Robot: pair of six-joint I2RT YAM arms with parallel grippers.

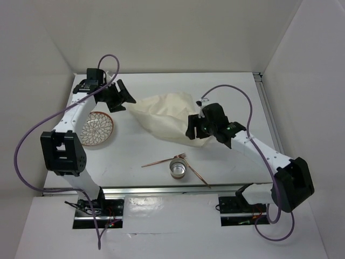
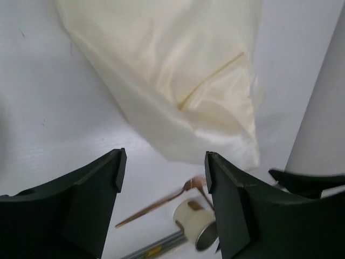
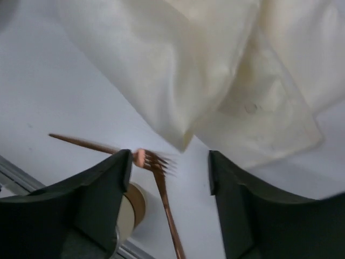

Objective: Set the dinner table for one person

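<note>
Cream cloth [image 1: 164, 116] being laid out on worktop [image 1: 232, 91]; left claw [image 2: 164, 162], right claw [image 3: 170, 162] spread, empty; corners likely to be pinched next.

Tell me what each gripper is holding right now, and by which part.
Nothing is held. The left gripper and the right gripper both stand open beside the cream cloth, with nothing between their fingers.

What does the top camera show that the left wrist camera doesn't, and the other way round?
Only the top view: the patterned plate and most of the right arm. Only the left wrist view: a seam line on the cream cloth, close up. Both: the cloth, copper cutlery, the small cup, the white table and the open left gripper.
</note>
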